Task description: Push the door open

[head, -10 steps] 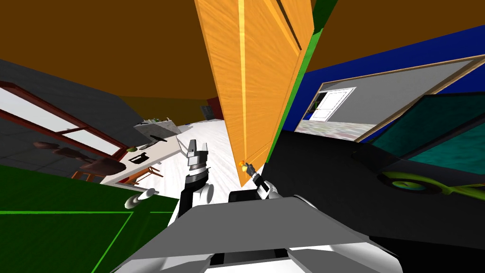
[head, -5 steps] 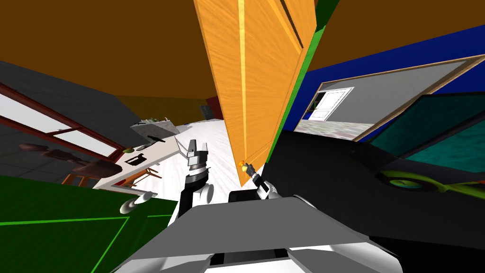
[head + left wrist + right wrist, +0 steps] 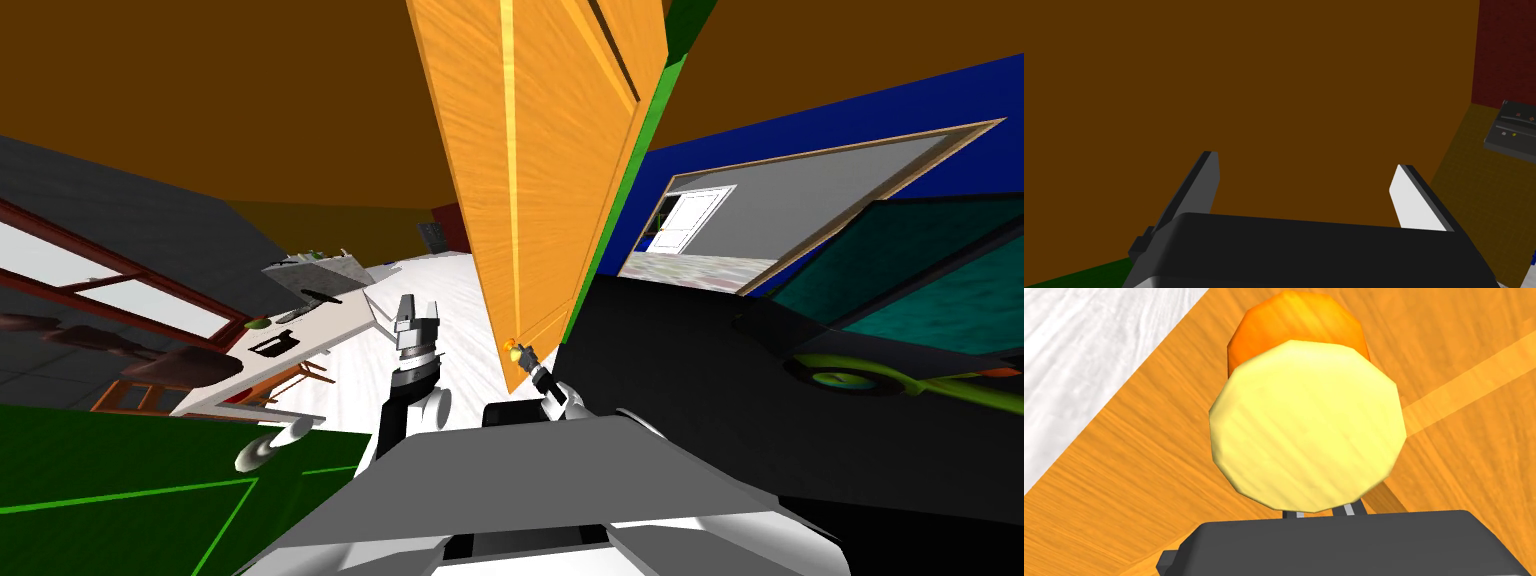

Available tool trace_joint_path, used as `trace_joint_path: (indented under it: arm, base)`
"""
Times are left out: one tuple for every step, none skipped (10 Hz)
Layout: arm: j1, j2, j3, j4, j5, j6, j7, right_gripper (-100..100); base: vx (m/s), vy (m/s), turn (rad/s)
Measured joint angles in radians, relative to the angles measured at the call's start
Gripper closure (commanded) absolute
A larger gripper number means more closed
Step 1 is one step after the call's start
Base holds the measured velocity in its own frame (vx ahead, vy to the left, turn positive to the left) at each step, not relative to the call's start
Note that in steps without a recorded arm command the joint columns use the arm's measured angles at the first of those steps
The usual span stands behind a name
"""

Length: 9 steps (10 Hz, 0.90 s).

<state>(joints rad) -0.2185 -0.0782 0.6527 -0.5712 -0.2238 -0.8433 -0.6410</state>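
Note:
The orange door [image 3: 540, 170] stands partly swung, seen almost edge-on ahead of me, with a green frame [image 3: 610, 230] along its right side. Its round yellow knob [image 3: 514, 349] sits near the door's lower edge. My right gripper [image 3: 522, 354] is up against that knob. In the right wrist view the knob [image 3: 1306, 423] looms just over the gripper [image 3: 1319, 508], whose two fingers stand close together and run out of sight behind it, with the door panel [image 3: 1449, 438] beyond. My left gripper [image 3: 404, 303] is raised left of the door, open and holding nothing [image 3: 1304, 162].
White floor [image 3: 450, 300] lies beyond the door. A white table [image 3: 300, 345] with small items and a brown chair [image 3: 190, 365] stand at the left. A green panel [image 3: 120, 500] with a pale round knob [image 3: 268, 447] is close on my left. A dark surface [image 3: 680, 400] and a blue wall's doorway [image 3: 720, 230] lie right.
The whole head view has shifted: table, chair and green panel slid down-left and the far doorway moved left, so I have moved. The right gripper stays at the knob.

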Motion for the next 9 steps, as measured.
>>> trace_joint_path:
  arm:
    - [0.003,-0.003,0.002,-0.014,-0.006,0.008,-0.018,100]
    - [0.001,-0.001,0.007,-0.012,-0.016,0.01,-0.043,100]
    - [-0.017,0.012,0.015,0.035,-0.028,-0.013,-0.076,100]
    - [-0.027,0.018,0.019,0.062,-0.035,-0.029,-0.105,100]
    - [-0.01,0.006,0.02,0.028,-0.036,-0.008,-0.113,100]
    - [-0.005,0.003,0.021,0.013,-0.037,0.002,-0.114,-100]
    - [-0.001,0.001,0.027,0.007,-0.046,0.003,-0.127,-100]
    - [0.0,0.002,0.035,0.009,-0.057,0.001,-0.147,-100]
    - [0.003,0.003,0.043,0.007,-0.067,-0.001,-0.166,-100]
  base:
    - [0.038,0.041,-0.044]
    - [0.044,0.057,-0.064]
    - [0.028,0.048,-0.02]
    - [0.012,0.023,0.013]
    - [0.0,0.0,0.0]
    - [-0.016,-0.043,0.0]
    - [-0.039,-0.061,0.019]
    - [-0.059,-0.071,0.014]
    - [-0.066,-0.082,0.008]
